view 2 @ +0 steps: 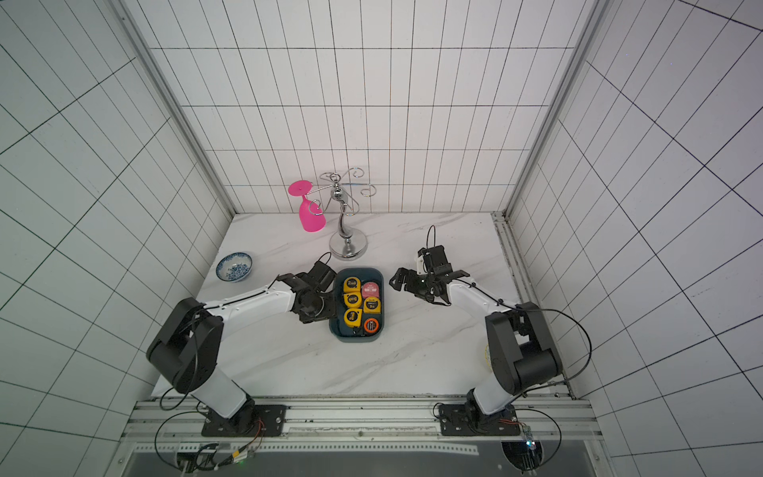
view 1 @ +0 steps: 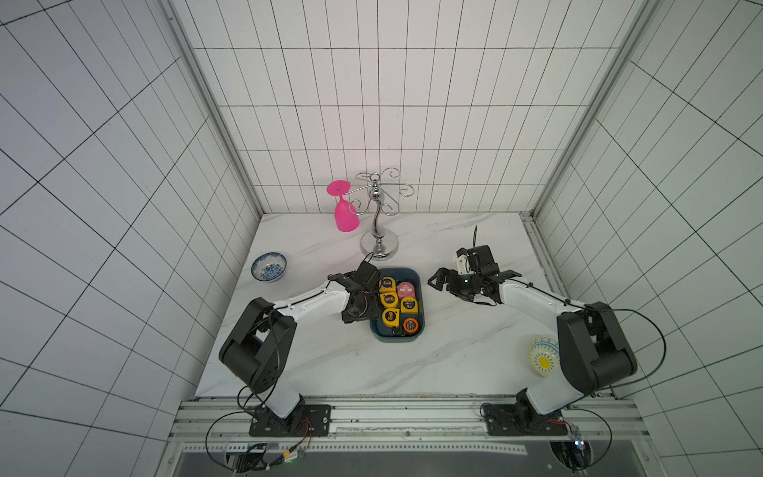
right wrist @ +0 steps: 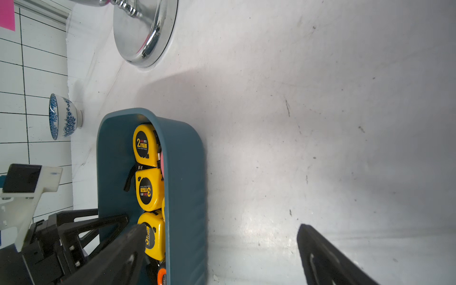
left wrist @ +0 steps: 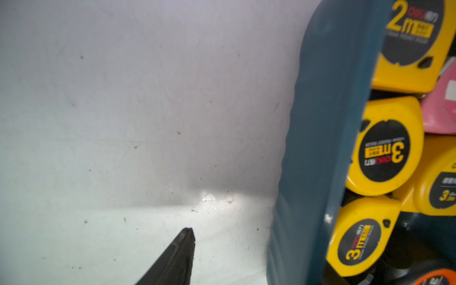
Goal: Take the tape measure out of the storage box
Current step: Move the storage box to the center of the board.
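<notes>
Both top views are showing six tape measures (view 1: 389,299) lying inside the storage box (view 1: 396,338), which is sitting on the table (view 1: 454,351). The left gripper (view 1: 370,300) is reaching over the box's left wall with one finger (left wrist: 183,246) outside and the other hidden, so its grip cannot be told. The right gripper (right wrist: 222,226) is hanging beside the right wall, jaws spread wide, empty.

The left arm (view 1: 313,299) and right arm (view 1: 528,301) wear glossy white shells between bulky matte-black joint housings (thin black cables loop alongside), each bolted to a black base plate (view 1: 320,417); the right gripper (right wrist: 222,227) has black wedge-shaped fingers (right wrist: 320,254).
</notes>
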